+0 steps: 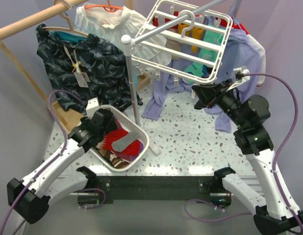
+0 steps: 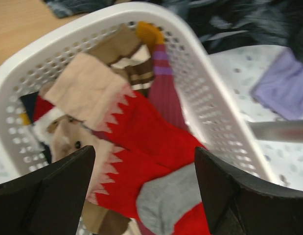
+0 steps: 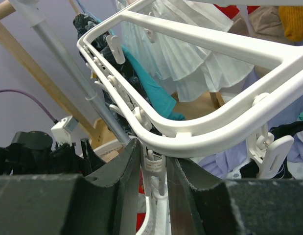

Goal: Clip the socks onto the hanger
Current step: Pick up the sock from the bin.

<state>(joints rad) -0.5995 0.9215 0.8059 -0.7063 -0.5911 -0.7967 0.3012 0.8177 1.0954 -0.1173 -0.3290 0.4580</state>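
Top view: the left gripper (image 1: 106, 128) is lowered into the white basket (image 1: 143, 134) at the near left of the surface (image 1: 185, 137), since that is where the red socks (image 1: 123, 138) lie, mixed in with other laundry. The hanger (image 1: 225, 44) hangs tilted from a metal rail, high and to the right, well apart from the socks. The right gripper (image 1: 198, 97) is raised to the hanger's lower edge, probably to ready a clip for a sock.

Left wrist view: the left gripper (image 2: 144, 161) is released, its fingers spread wide and holding nothing. It is poised over the socks (image 2: 141, 129), which lie overlapping with their tan, jagged-edged cuffs toward the basket (image 2: 215, 98) wall. The wide spread suits coming down over a bunched fold of cloth.

Right wrist view: the right gripper (image 3: 152, 156) is clenched on a small white clip (image 3: 155, 182) that hangs just under the curved corner of the hanger (image 3: 205, 132). Squeezing it there would likely open the clip's mouth. Whether it is already open cannot be told, as the lower end is hidden. No sock is at the clip.
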